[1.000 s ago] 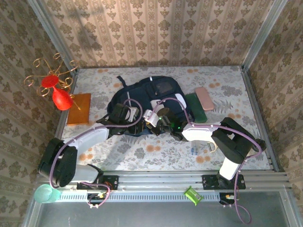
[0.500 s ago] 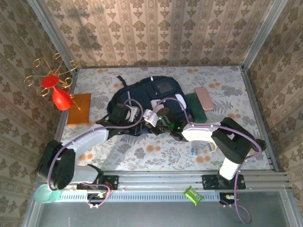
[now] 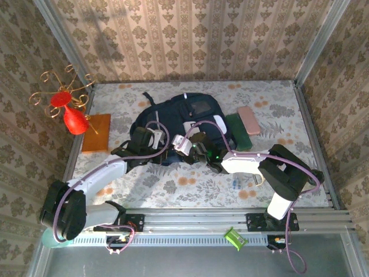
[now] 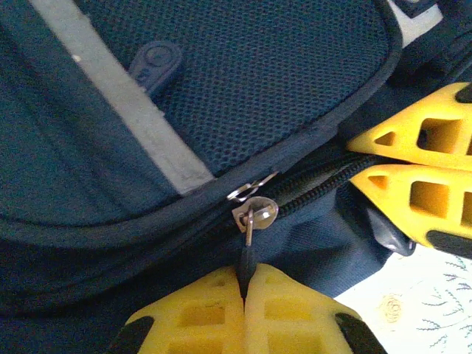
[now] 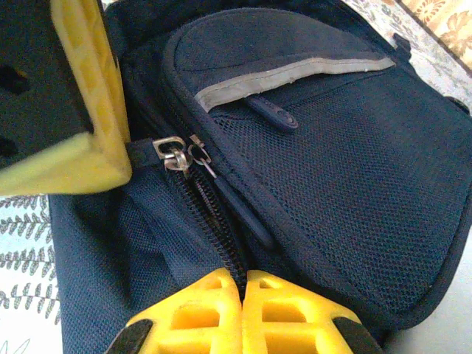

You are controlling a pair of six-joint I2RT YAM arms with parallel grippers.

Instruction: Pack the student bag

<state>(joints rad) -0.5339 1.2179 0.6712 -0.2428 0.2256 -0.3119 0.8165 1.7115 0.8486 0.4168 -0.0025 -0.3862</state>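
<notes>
The left gripper [image 4: 245, 284] pinches the zip pull [image 4: 245, 254] of the student bag [image 4: 243, 81], the right gripper [image 5: 242, 291] pinches its cloth low in frame; next, likely tug the zip open.

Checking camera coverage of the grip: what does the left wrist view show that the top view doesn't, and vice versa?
Left wrist: the left gripper shut on the zip pull, just below the slider. Top: a green book and pink case right of the bag, an orange board and red vase left of it. Both: the bag, with the right gripper at its zip.
</notes>
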